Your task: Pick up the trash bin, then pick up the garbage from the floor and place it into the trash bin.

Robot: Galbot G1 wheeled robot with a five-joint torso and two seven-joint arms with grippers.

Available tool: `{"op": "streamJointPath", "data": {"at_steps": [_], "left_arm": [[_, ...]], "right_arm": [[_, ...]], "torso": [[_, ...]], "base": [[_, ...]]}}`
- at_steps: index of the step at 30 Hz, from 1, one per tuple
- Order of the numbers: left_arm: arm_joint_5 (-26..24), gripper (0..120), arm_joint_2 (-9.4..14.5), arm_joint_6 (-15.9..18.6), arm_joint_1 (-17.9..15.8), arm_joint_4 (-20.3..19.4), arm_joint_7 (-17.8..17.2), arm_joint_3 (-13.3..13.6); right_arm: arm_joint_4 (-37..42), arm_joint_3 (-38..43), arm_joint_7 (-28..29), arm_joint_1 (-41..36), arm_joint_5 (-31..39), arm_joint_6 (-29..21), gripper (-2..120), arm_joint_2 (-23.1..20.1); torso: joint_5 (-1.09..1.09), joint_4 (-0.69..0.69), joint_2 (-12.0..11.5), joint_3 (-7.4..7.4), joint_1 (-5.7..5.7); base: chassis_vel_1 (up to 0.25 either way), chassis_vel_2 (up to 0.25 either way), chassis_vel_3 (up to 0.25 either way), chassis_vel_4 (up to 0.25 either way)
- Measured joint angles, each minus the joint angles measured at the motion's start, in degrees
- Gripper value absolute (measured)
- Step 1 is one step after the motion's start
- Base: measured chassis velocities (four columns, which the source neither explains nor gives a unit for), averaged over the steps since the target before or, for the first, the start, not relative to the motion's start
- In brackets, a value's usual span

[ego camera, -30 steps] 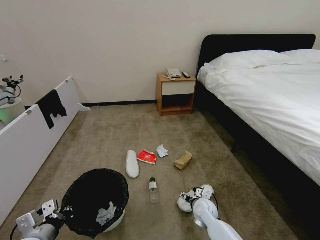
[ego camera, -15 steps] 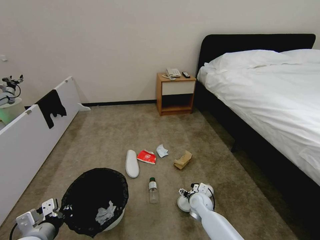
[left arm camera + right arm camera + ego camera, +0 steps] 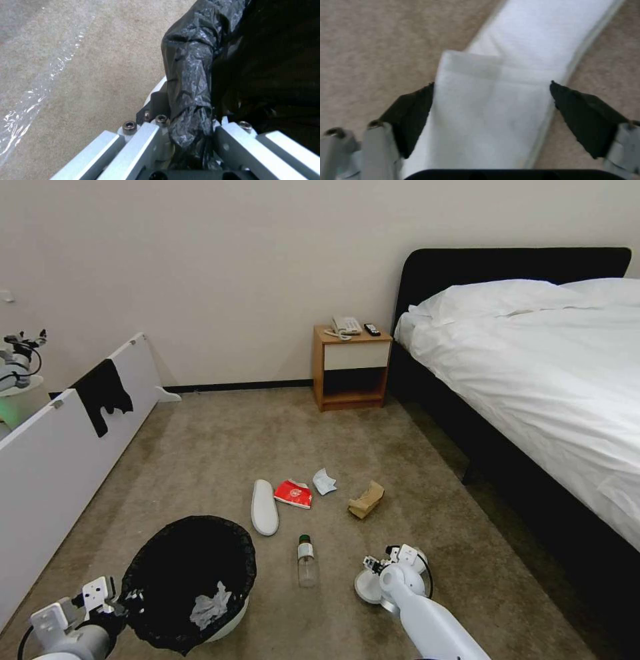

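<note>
Plain off-white wall [image 3: 220,260] with a dark baseboard [image 3: 240,386], beige-brown short-pile carpet [image 3: 220,440] across the room, even light, no hard shadows. Black-framed bed [image 3: 533,267] with white bedding [image 3: 533,353] fills the right side; just beside its headboard, against the wall, a wooden nightstand [image 3: 351,369] with a white drawer front and an open shelf below, holding a white phone [image 3: 346,325] and a small dark remote [image 3: 372,329]. On the left, a low white panel [image 3: 60,447] runs toward the wall with a black cloth [image 3: 103,392] draped over its top edge.
</note>
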Motion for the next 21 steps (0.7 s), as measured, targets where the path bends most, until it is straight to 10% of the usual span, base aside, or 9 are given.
{"op": "streamJointPath", "data": {"at_steps": [11, 21], "left_arm": [[0.0, 1, -0.1, 0.0, -0.2, 0.2, 0.1, 0.3], [0.1, 1, -0.4, 0.0, 0.0, 0.3, 0.2, 0.4]], "right_arm": [[-2.3, 0.0, -1.4, -0.6, -1.4, 0.7, 44, 0.6], [-3.4, -2.8, -1.7, -0.5, -2.8, 0.9, 41, 1.7]], "torso": [[-0.01, -0.01, 0.0, 0.00, 0.00], [-0.04, -0.02, 0.0, -0.01, 0.00]], "base": [[0.000, 0.000, 0.000, 0.000], [0.000, 0.000, 0.000, 0.000]]}}
